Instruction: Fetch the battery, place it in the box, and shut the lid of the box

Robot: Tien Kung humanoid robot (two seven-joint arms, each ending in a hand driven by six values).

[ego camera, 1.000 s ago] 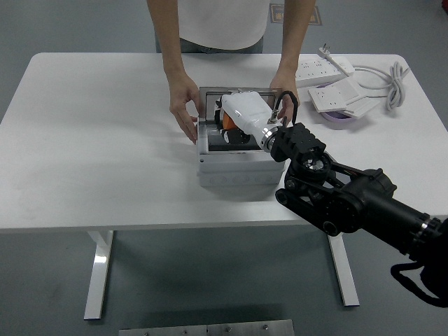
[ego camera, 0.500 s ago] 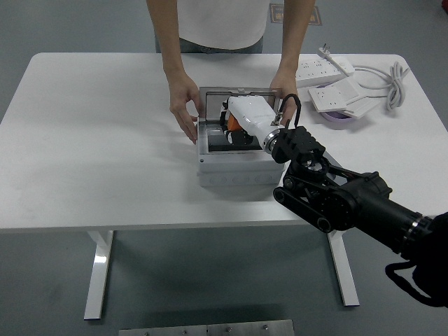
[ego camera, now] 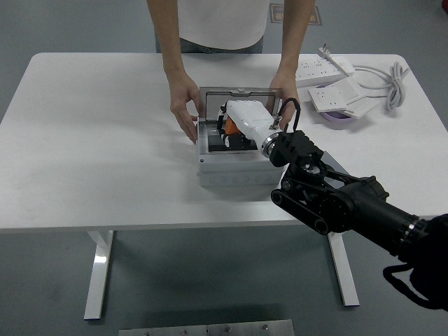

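One right hand, white-shelled, reaches from the black arm at the lower right corner into the open grey box, which stands at the middle of the bench a little towards its near edge. I read no brand or lettering on anything here; it is all too small. Against a second ago, I see the hand sunk lower and further into the box. The battery, orange and black, shows just under the hand's left side within the box; I cannot tell whether the fingers grip it or have let go. The lid stands raised at the box's far side. A person's two hands flank the box, steadying it. Two power strips and a cable lie at the far right corner.
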